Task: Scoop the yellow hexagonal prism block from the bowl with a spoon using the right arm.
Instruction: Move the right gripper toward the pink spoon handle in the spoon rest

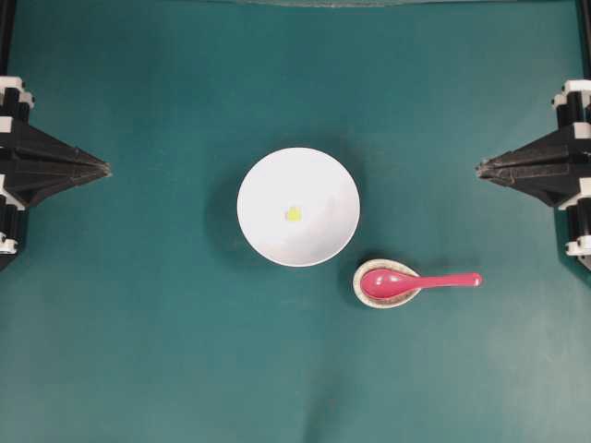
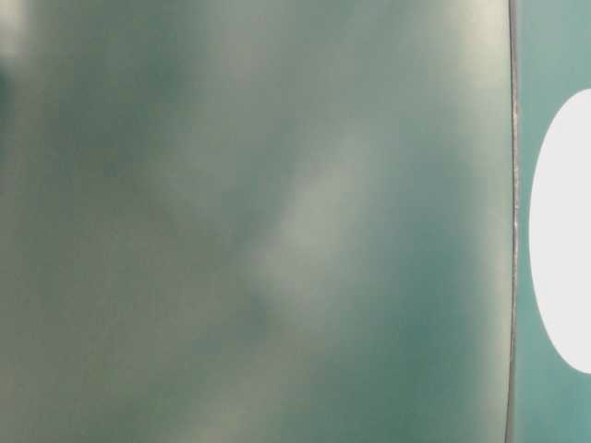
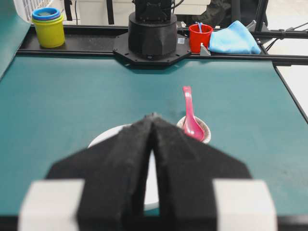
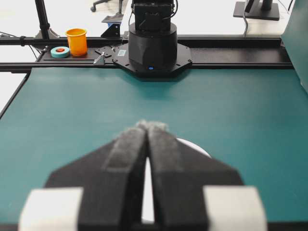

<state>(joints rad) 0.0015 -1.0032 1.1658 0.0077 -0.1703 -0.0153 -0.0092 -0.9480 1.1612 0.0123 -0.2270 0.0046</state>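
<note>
Clearly nothing has begun: the right gripper sits closed and empty, the spoon near it on its rest, the yellow hexagonal prism block farther off in the bowl. Next it must open and take the handle.

Overhead view evenly lit and sharp; soft faint shadow around the bowl on the green surface, small highlights on the glossy spoon, corners slightly darker. Table-level view almost wholly out of focus, a hazy grey-green smear with a pale streak mid-frame; white shape at right edge blown out, no detail. Both wrist views bright, background past the surface overexposed near the top; the left claw and right claw close to the lens are soft and blurred
</note>
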